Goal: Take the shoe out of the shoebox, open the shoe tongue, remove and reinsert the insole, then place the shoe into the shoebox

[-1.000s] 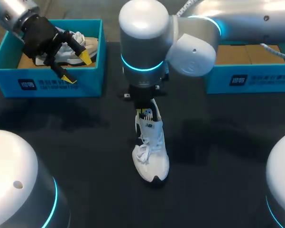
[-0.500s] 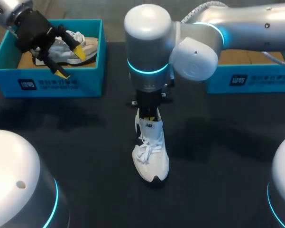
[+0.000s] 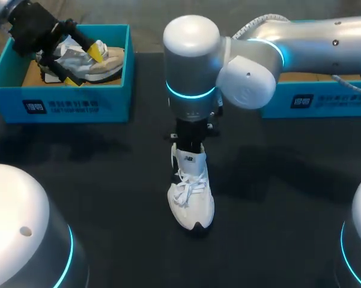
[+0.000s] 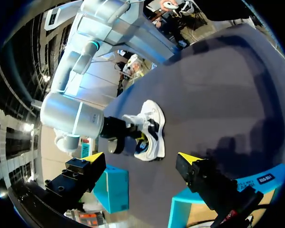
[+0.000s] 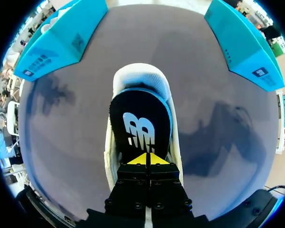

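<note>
Silver-white rounded arms (image 3: 324, 36), glowing cyan joint rings (image 3: 189, 91), braided grey cable (image 3: 247, 25), black left end effector (image 3: 84, 65), yellow fingertips (image 3: 97, 51)

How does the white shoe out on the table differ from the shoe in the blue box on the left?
The table shoe stands on its sole on the table; the boxed shoe lies inside the blue box. The right arm's fingers are shut together at the table shoe's opening; the left arm's fingers are spread open by the boxed shoe. Both are pale trainers.
</note>
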Robot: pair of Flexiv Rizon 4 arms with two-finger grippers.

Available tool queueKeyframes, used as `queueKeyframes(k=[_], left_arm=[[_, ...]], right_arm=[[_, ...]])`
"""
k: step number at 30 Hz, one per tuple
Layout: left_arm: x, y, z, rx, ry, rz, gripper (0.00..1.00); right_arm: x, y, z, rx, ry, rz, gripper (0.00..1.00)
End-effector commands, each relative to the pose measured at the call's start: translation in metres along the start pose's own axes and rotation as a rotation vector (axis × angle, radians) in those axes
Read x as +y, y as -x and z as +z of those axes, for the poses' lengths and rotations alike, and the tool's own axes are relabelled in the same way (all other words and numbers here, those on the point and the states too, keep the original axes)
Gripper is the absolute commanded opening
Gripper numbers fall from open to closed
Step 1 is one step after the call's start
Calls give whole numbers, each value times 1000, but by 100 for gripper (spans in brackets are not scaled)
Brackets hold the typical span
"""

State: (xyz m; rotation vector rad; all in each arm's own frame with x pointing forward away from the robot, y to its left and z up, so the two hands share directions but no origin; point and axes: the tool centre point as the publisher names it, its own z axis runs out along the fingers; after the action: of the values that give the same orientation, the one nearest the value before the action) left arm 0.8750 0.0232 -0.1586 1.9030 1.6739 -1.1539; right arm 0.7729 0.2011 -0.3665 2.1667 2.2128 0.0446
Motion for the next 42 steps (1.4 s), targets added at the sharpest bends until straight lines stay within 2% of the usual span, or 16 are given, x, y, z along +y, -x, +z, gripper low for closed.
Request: queueKeyframes(k=[1, 10, 15, 20, 24, 27, 33, 42], left_arm=[[-5, -3, 2, -10, 28, -3, 100], [1, -6, 3, -14, 30, -28, 100], [1, -6, 3, -14, 30, -28, 100], [1, -6, 3, -14, 30, -28, 100], [1, -6, 3, -14, 30, -28, 100], [1, -6, 3, -14, 30, -28, 100], [1, -6, 3, -14, 30, -28, 100], [1, -6, 3, -14, 30, -28, 100]], right_arm=[[3, -2, 11, -2, -9, -3, 0], [8, 5, 29, -24, -26, -15, 0], [9, 7, 30, -19, -24, -23, 0], [11, 7, 12, -50, 45, -19, 0], [17, 10, -2, -83, 137, -13, 0], [21, 13, -6, -95, 167, -6, 0], [31, 12, 6, -63, 194, -4, 0], [36, -1, 32, -28, 179, -21, 0]])
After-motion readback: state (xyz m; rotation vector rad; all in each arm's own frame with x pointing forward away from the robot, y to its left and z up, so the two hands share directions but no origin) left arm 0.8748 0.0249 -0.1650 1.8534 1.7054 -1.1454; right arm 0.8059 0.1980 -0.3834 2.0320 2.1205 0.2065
